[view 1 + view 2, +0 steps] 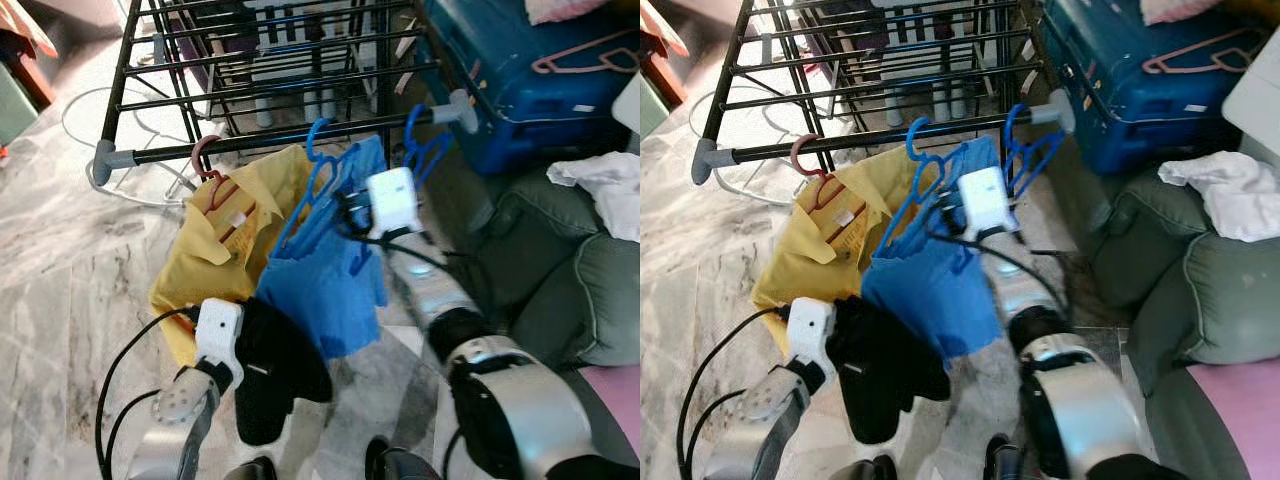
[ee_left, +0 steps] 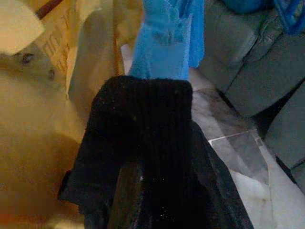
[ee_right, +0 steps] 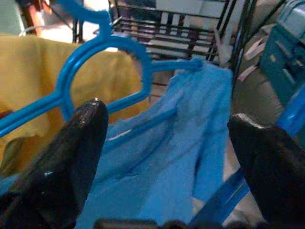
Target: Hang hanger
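**Blue hanger at the rack rail, right gripper spread behind it**

From the left eye view, a black drying rack stands on the marble floor. On its front rail, a pink hanger carries a yellow shirt. Just beside it a blue hanger carries a blue cloth, its hook up at the rail; whether the hook rests on the rail I cannot tell. A second blue hanger hangs near the rail's right end. The right gripper is up against the blue hanger, in front of its white wrist block. The left gripper is low, and a black garment covers its fingers. A blue suitcase lies beyond a green sofa, and a white cloth rests on the sofa.

The right eye view shows the same layout, the blue hanger's hook up at the rail.

In the left wrist view the black garment wraps over the fingers, so I cannot tell whether they are together or apart; the blue cloth hangs just past it, the yellow shirt to one side.

In the right wrist view the two black fingers stand wide apart, gripping nothing. The blue hanger's hook and bars, and the blue cloth, lie just beyond them, across the gap.
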You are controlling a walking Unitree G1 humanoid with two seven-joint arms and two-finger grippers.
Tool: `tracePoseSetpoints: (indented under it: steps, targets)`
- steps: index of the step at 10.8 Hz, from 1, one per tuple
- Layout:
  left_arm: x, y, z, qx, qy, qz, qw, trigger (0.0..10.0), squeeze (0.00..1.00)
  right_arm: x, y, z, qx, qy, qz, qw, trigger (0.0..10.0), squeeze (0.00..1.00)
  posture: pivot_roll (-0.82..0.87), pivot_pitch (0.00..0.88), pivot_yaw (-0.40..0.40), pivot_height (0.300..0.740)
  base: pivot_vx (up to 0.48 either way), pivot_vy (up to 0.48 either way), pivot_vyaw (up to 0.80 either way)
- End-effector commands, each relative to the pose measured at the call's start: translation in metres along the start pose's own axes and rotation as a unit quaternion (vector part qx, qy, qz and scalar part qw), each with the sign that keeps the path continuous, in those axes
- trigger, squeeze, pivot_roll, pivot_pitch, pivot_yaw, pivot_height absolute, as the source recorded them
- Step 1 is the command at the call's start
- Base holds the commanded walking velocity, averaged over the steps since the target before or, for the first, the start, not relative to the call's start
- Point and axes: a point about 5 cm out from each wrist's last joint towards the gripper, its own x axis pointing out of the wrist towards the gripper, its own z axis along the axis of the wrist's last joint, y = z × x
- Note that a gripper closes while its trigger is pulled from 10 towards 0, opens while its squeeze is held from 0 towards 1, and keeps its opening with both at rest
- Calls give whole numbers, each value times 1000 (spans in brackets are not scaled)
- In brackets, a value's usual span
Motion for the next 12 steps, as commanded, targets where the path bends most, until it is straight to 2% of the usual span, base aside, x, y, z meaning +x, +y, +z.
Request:
tracePoseSetpoints:
  steps: [1, 3, 6, 8, 10, 11, 12]
  targets:
    - [-5, 5, 3, 8, -3, 13, 1000, 10000, 0, 1, 1, -1, -3, 15, -4, 1000, 10000, 0, 0, 176, 77, 740, 0, 0, 0]
    - [-5, 3, 2, 8, 2, 12, 1000, 10000, 0, -5, -16, -19, -17, 55, -47, 997, 10000, 0, -10, 178, 79, 740, 0, 0, 0]
    - [3, -1, 3, 8, 8, -4, 1000, 10000, 0, -14, -41, -30, -35, 58, -89, 994, 10000, 0, -57, 181, 90, 740, 0, 0, 0]
    - [6, -3, 3, 9, 11, -12, 1000, 10000, 0, -12, -41, -18, -63, 12, -71, 995, 10000, 0, -77, 180, 95, 740, 0, 0, 0]
    - [9, -4, 3, 9, 13, -16, 1000, 10000, 0, -11, -33, -1, -137, -53, -39, 988, 10000, 0, -89, 176, 94, 740, 0, 0, 0]
    - [9, -3, 2, 9, 15, -14, 1000, 10000, 0, -14, -36, 6, -165, -88, -40, 982, 10000, 0, -84, 176, 91, 740, 0, 0, 0]
    - [8, -3, 1, 9, 15, -13, 1000, 10000, 0, -15, -41, 6, -168, -87, -48, 981, 10000, 0, -83, 176, 91, 740, 0, 0, 0]
